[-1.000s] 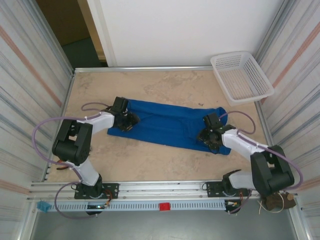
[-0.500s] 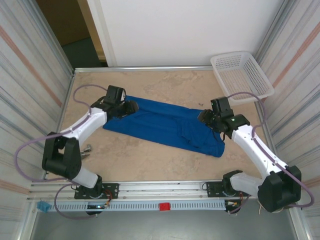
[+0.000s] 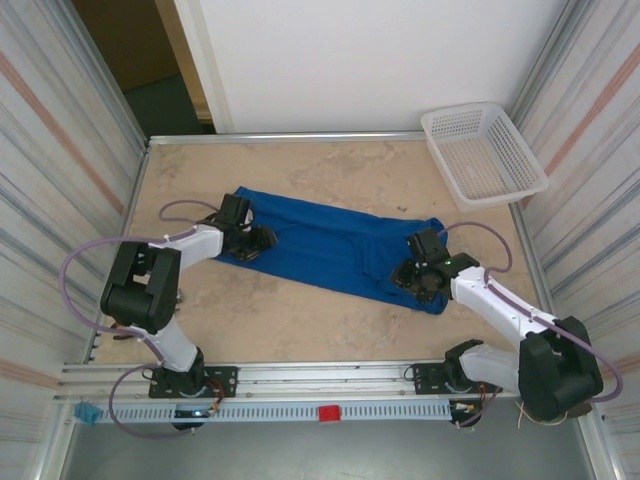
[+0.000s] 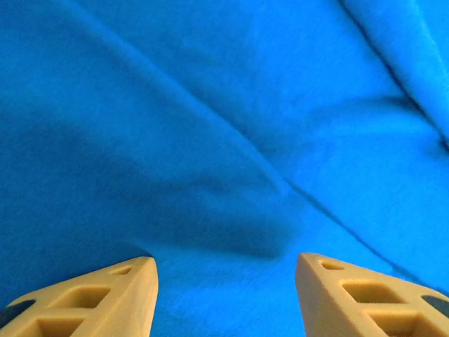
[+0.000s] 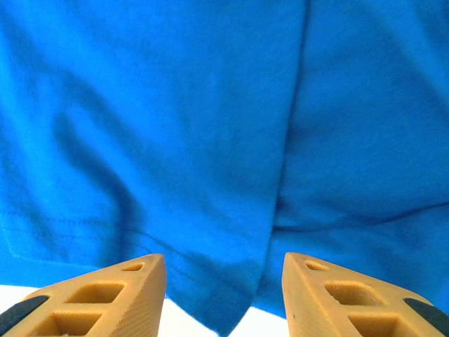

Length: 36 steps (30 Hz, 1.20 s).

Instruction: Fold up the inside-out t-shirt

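Observation:
The inside-out t-shirt (image 3: 330,245) is royal blue and lies as a long folded band slanting across the middle of the table. My left gripper (image 3: 256,240) rests low over the band's left end. Its tan fingers (image 4: 116,298) stand apart, and nothing but wrinkled blue cloth (image 4: 224,140) lies under the gap, so my left gripper (image 4: 226,263) is open. My right gripper (image 3: 408,275) hovers at the band's right end near its front edge. There my right gripper (image 5: 223,260) is open over a stitched hem (image 5: 203,281), with pale table showing just below the cloth.
A white lattice basket (image 3: 483,153) stands at the back right corner. Corrugated walls close in both sides, and a metal rail (image 3: 320,375) runs along the near edge by the arm bases. Bare beige tabletop (image 3: 330,165) lies behind and in front of the shirt.
Half a second ago both arms were stretched further back at the shirt's ends. They have pulled back toward the front and sit lower on the cloth. The right jaws have narrowed a little.

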Each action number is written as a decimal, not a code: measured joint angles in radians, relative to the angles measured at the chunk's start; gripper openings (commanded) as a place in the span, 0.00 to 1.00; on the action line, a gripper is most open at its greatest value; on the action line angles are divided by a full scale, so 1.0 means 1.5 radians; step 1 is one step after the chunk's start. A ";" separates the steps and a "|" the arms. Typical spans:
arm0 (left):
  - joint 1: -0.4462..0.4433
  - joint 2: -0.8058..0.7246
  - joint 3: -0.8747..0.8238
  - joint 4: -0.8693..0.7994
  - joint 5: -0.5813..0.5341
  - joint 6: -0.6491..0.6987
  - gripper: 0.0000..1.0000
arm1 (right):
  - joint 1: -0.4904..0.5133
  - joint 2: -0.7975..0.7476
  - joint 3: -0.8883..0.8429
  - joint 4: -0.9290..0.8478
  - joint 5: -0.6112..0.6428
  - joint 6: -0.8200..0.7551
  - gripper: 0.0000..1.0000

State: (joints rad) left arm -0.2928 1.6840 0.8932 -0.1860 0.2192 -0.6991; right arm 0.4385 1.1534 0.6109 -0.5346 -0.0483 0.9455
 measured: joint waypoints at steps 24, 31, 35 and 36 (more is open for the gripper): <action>-0.001 0.003 -0.016 0.044 0.006 -0.009 0.53 | 0.021 -0.038 -0.048 0.034 0.002 0.066 0.00; 0.000 0.003 -0.017 0.048 0.006 -0.010 0.53 | -0.006 -0.161 -0.077 -0.009 0.001 0.076 0.37; 0.000 0.003 -0.018 0.049 0.006 -0.010 0.53 | -0.011 -0.163 -0.078 -0.013 -0.007 0.082 0.43; 0.000 0.003 -0.019 0.051 0.006 -0.010 0.53 | -0.009 -0.158 -0.078 -0.012 -0.009 0.083 0.44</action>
State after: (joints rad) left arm -0.2924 1.6886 0.8646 -0.1097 0.2283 -0.7147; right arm 0.4252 0.9157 0.4934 -0.5522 -0.0616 1.0698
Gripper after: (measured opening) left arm 0.532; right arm 0.426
